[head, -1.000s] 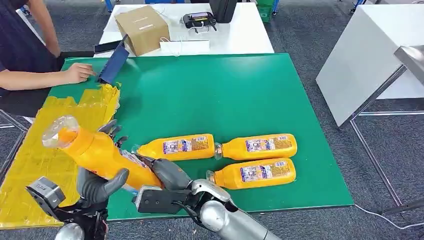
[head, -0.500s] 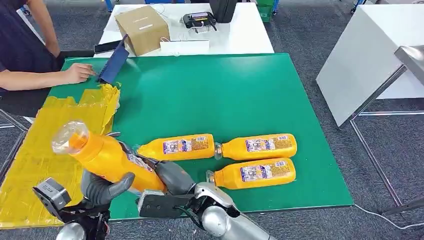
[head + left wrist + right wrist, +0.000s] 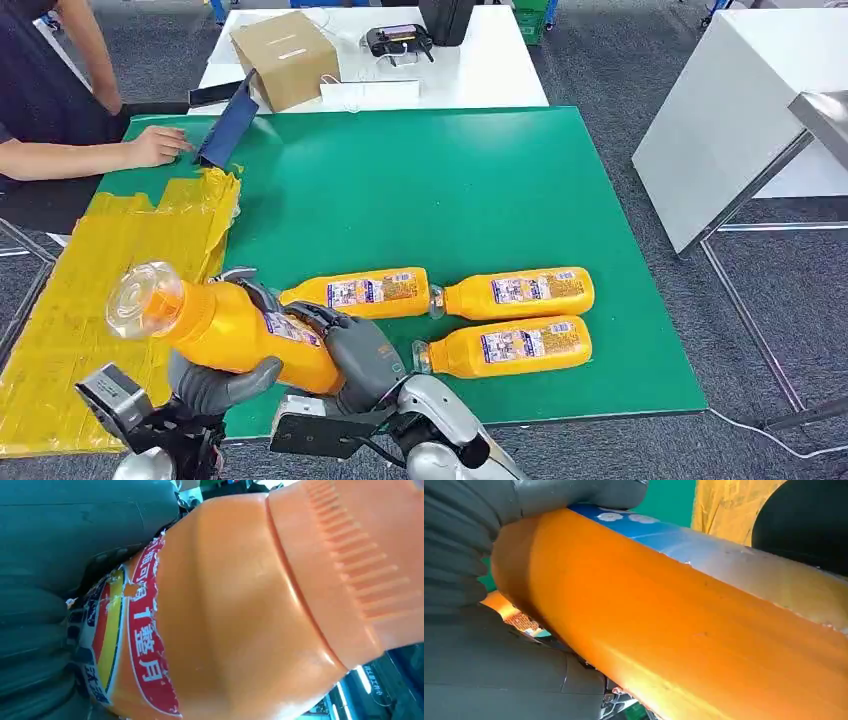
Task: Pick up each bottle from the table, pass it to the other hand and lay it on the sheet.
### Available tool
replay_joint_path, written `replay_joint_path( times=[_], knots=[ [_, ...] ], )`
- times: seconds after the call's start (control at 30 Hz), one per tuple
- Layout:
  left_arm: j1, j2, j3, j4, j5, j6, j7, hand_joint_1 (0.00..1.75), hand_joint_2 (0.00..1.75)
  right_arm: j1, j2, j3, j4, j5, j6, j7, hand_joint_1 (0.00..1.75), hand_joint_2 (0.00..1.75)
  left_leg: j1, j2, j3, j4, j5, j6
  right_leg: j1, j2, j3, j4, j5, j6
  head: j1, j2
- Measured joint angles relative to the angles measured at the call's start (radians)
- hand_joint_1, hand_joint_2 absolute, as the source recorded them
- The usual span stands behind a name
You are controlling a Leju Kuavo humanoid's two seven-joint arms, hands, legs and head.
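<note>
Over the last second you tipped the held bottle (image 3: 230, 325) flatter, its cap lower and nearer the yellow sheet (image 3: 95, 300). Both hands clasped it, left hand (image 3: 215, 385) beneath, right hand (image 3: 355, 350) around its base (handover unfinished, I judge). Three bottles (image 3: 510, 292) lay beyond the right fingers.

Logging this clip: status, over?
Left hand and right hand both grip the raised bottle. Three bottles lie on the table. Yellow sheet partly obstructed.
</note>
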State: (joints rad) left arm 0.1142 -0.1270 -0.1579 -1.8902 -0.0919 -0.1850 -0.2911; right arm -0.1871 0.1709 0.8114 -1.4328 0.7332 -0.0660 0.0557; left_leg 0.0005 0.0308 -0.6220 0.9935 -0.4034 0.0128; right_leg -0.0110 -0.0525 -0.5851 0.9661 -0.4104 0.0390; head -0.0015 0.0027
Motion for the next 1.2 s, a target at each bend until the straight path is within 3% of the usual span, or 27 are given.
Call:
replay_joint_path(
  times=[0.63, 0.67, 0.77, 0.83, 0.9, 0.97, 1.03, 1.1, 1.2],
  knots=[
    [-0.001, 0.0, -0.002, -0.007, 0.0, 0.0, 0.0, 1.75, 1.75, 0.007, 0.003, -0.005, -0.008, 0.002, 0.0, 0.0, 0.77, 1.75, 0.0, 0.0, 0.0, 0.0, 0.0, 0.0, 0.0, 0.0, 0.0, 0.0, 0.0, 0.0, 0.0, 0.0],
    [-0.001, 0.0, -0.002, -0.007, 0.0, 0.0, 0.0, 1.75, 1.75, 0.007, 0.003, -0.005, -0.008, 0.002, 0.0, 0.0, 0.0, 0.0, 0.0, 0.0, 0.0, 0.0, 0.0, 0.0, 0.0, 0.0, 0.0, 0.0, 0.0, 0.0, 0.0, 0.0],
    [-0.001, 0.0, -0.002, -0.008, -0.004, 0.004, 0.004, 1.75, 1.75, 0.007, 0.003, -0.005, -0.008, 0.002, 0.0, 0.003, 0.0, 0.0, 0.0, 0.0, 0.0, 0.0, 0.0, 0.0, 0.0, 0.0, 0.0, 0.0, 0.0, 0.0, 0.0, 0.0],
    [-0.055, 0.052, 0.004, 0.038, -0.125, 0.126, 0.121, 1.75, 1.75, -0.043, -0.025, -0.029, 0.018, -0.114, 0.003, 0.101, 0.0, 0.0, -0.001, -0.002, -0.001, 0.0, 0.002, 0.0, 0.0, -0.002, 0.001, 0.0, 0.0, 0.0, 0.0, 0.0],
    [-0.169, 0.145, 0.041, 0.18, -0.419, 0.381, 0.219, 1.75, 1.75, -0.169, -0.05, -0.109, 0.12, -0.245, 0.044, 0.104, 0.0, 0.0, 0.0, -0.006, -0.001, 0.0, 0.006, -0.001, 0.0, -0.005, 0.0, 0.002, 0.003, -0.001, 0.001, 0.0],
    [-0.218, 0.195, 0.118, 0.297, -0.849, 0.744, 0.157, 1.75, 1.75, -0.255, -0.076, -0.204, 0.205, -0.252, 0.068, 0.051, 0.0, 0.0, 0.001, 0.002, -0.004, 0.0, 0.01, -0.002, 0.0, 0.0, -0.008, 0.002, 0.01, -0.003, -0.001, 0.0],
    [-0.267, 0.214, 0.15, 0.368, -1.271, 0.987, 0.081, 1.75, 1.75, -0.3, -0.092, -0.262, 0.253, -0.229, 0.077, 0.041, 0.0, 0.0, 0.0, -0.001, -0.006, 0.0, 0.014, 0.0, 0.0, -0.002, -0.006, 0.003, 0.01, -0.001, 0.0, 0.0],
    [-0.281, 0.225, 0.17, 0.405, -1.55, 0.94, 0.079, 1.75, 1.75, -0.312, -0.089, -0.28, 0.276, -0.216, 0.082, 0.045, 0.0, 0.0, 0.0, -0.005, -0.006, 0.0, 0.014, 0.0, 0.0, -0.005, -0.004, 0.003, 0.01, -0.001, 0.001, 0.0],
    [-0.28, 0.23, 0.196, 0.426, -1.478, 0.794, 0.095, 1.75, 1.75, -0.312, -0.089, -0.301, 0.289, -0.206, 0.081, 0.056, 0.0, 0.0, -0.001, -0.003, -0.01, 0.0, 0.014, 0.0, 0.0, -0.003, -0.009, 0.003, 0.01, 0.0, 0.0, 0.0]
  ],
)
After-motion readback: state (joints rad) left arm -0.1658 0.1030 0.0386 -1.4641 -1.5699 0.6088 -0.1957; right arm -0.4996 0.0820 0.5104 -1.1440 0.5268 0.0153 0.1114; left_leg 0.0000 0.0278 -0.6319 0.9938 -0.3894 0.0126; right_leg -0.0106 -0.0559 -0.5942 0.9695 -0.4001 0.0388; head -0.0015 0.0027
